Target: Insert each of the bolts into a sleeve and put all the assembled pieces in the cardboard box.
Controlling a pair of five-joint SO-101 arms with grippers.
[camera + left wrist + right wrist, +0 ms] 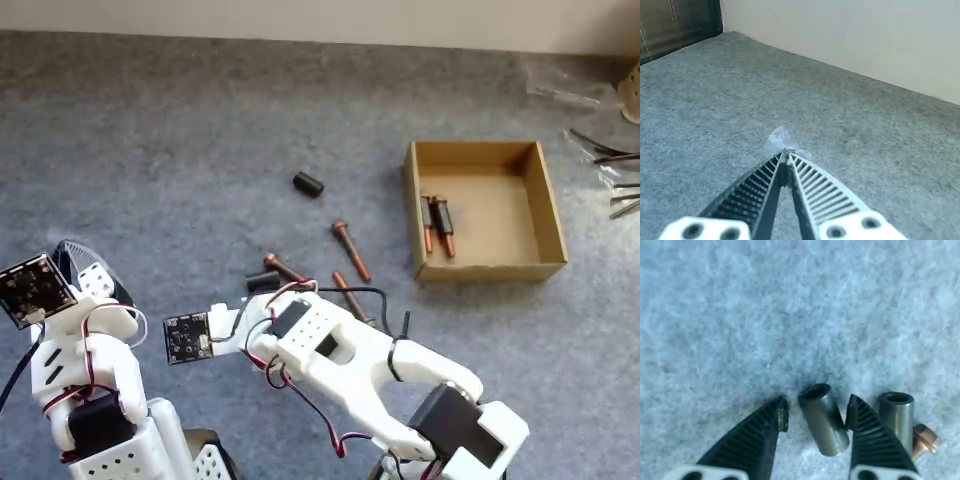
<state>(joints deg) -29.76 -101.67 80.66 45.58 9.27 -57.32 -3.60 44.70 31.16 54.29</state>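
Observation:
My right gripper (pixel 817 406) is open and low over the grey carpet, with a dark sleeve (pixel 823 419) lying between its fingers and close to one of them. A second sleeve (pixel 896 415) and a copper bolt head (pixel 925 440) lie just outside that finger. From above, the right arm covers this spot, beside a black sleeve (pixel 262 281) and a bolt (pixel 283 267). Two more bolts (pixel 352 250) (pixel 350 294) lie towards the cardboard box (pixel 548 205), which holds two assembled pieces (pixel 437 226). Another sleeve (pixel 308 184) lies farther back. My left gripper (pixel 786 156) is shut over bare carpet.
The left arm's body (pixel 85 370) stands at the near left corner. Plastic bags and dark metal parts (pixel 610 165) lie at the far right beyond the box. A pale wall (pixel 865 35) borders the carpet.

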